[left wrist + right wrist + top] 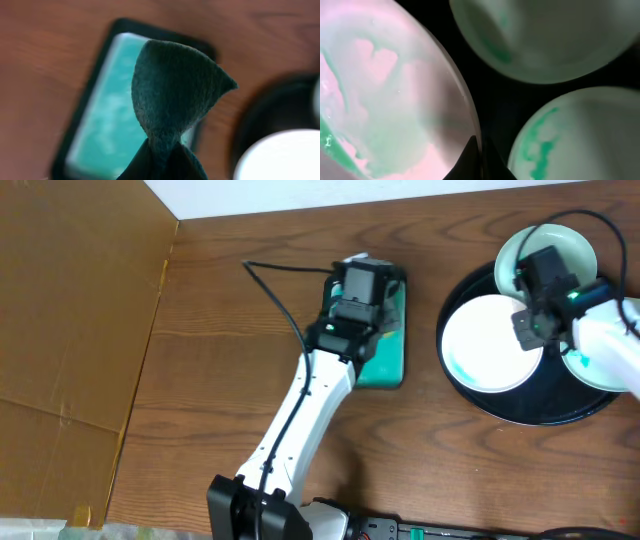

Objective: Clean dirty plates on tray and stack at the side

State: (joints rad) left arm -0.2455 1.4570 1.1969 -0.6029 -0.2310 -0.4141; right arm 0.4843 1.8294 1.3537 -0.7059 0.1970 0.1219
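Observation:
The black tray (480, 395) sits at the right and carries three white plates with teal smears. The left plate (485, 345) is the nearest. My right gripper (528, 320) is shut on its right rim; in the right wrist view the fingers (480, 150) pinch that rim (395, 100). A second plate (560, 242) lies at the tray's back, and a third (580, 135) lies under the right arm. My left gripper (350, 305) is shut on a dark teal sponge (172, 92) above the teal dish (385, 360).
The teal rectangular dish (107, 120) lies on the wooden table left of the tray. A brown cardboard sheet (70, 310) covers the left side. A black cable (280, 300) runs to the left arm.

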